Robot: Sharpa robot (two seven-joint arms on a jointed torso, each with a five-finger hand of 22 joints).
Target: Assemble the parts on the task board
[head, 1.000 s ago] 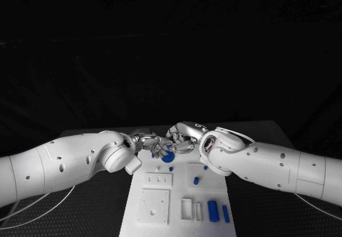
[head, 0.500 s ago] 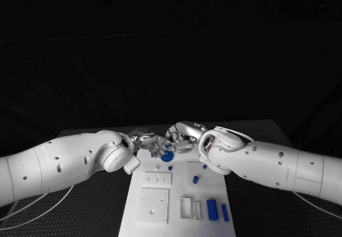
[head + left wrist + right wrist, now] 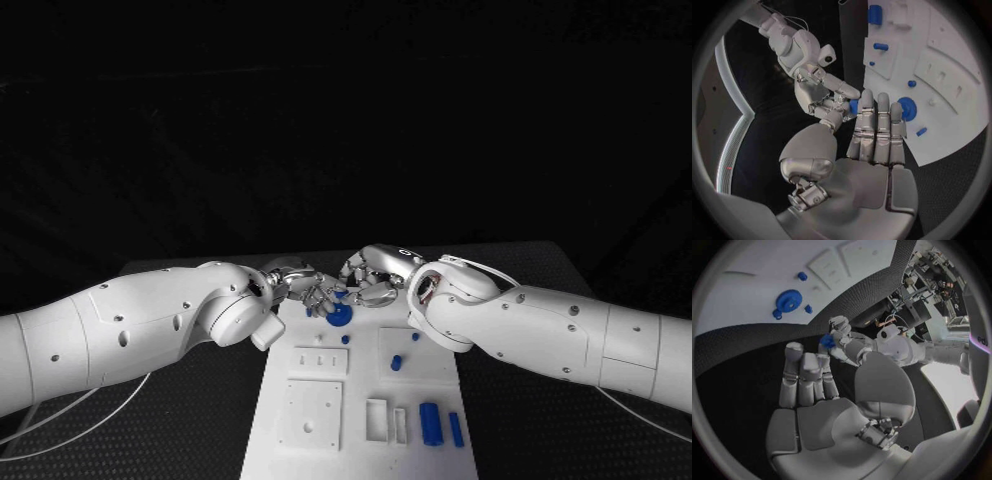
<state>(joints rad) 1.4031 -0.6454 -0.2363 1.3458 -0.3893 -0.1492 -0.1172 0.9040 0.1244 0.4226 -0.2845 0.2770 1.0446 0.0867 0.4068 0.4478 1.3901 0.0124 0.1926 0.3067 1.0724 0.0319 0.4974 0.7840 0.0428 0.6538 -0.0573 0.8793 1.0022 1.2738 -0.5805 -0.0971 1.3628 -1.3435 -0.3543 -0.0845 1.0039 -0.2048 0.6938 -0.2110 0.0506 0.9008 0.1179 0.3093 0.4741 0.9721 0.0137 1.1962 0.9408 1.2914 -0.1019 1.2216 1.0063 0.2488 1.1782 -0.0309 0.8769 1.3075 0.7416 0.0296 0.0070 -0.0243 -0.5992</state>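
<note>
Our two hands meet over the far end of the board [image 3: 361,400], fingertips nearly touching above the blue disc [image 3: 339,318]. A small blue part [image 3: 853,106] sits between them. In the left wrist view it lies in the fingertips of the right hand [image 3: 378,277], while the left hand [image 3: 296,283] has its fingers bent toward its thumb, beside it. In the right wrist view the part [image 3: 827,341] shows at the left hand's fingertips, so we cannot tell which hand truly grips it. We judge this a handover or a regrasp in mid-air, with the piece not yet seated.

The disc rests on the board near its far edge, with small blue pegs [image 3: 397,365] scattered toward the middle and two longer blue bars [image 3: 431,422] by the near right corner.

Next we need one hand to take a sure pinch on the part, the other to let go, and then a careful lowering toward its seat, likely the disc just below.
</note>
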